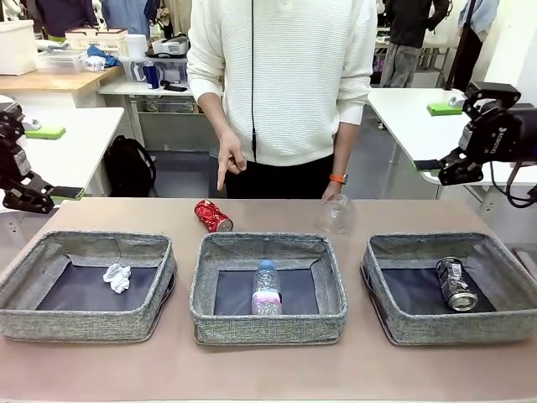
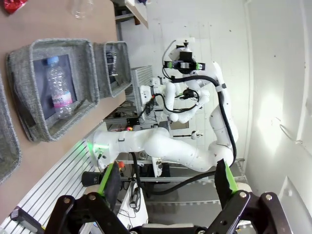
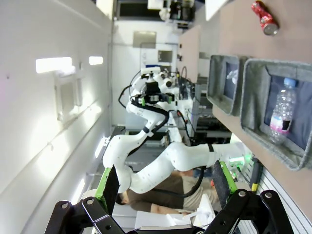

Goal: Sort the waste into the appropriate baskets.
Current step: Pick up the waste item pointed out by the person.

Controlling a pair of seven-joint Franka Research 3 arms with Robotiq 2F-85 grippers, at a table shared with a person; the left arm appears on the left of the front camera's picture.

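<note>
Both pincers hang wide open with nothing between the pads. The left pincer (image 1: 52, 198) sits off the bench's (image 1: 268, 374) left end, and its own wrist view shows the green-padded fingers (image 2: 105, 181) spread with only room background between them. The right pincer (image 1: 447, 170) hovers beyond the far right corner, and its fingers (image 3: 110, 183) are just as far apart and just as bare. Neither touches any waste. Parked to the sides like this, they leave the middle free for the person.

Three grey baskets stand in a row along the near edge, each apparently claiming one material. The left basket (image 1: 84, 326) holds a crumpled paper ball (image 1: 117, 278), the middle basket (image 1: 268, 326) a clear plastic bottle (image 1: 266, 290) and the right basket (image 1: 453, 329) a crushed dark can (image 1: 456, 284).

Two items lie unsorted on the bench behind the middle basket. A crushed red can (image 1: 213, 216) has one hand (image 1: 228, 159) of the person pointing down towards it. A crushed clear container (image 1: 333, 214) stands just under the person's other hand (image 1: 336, 190); whether that hand grips it I cannot tell. By likeness, the red can likely belongs with the dark can and the container with the bottle.
</note>
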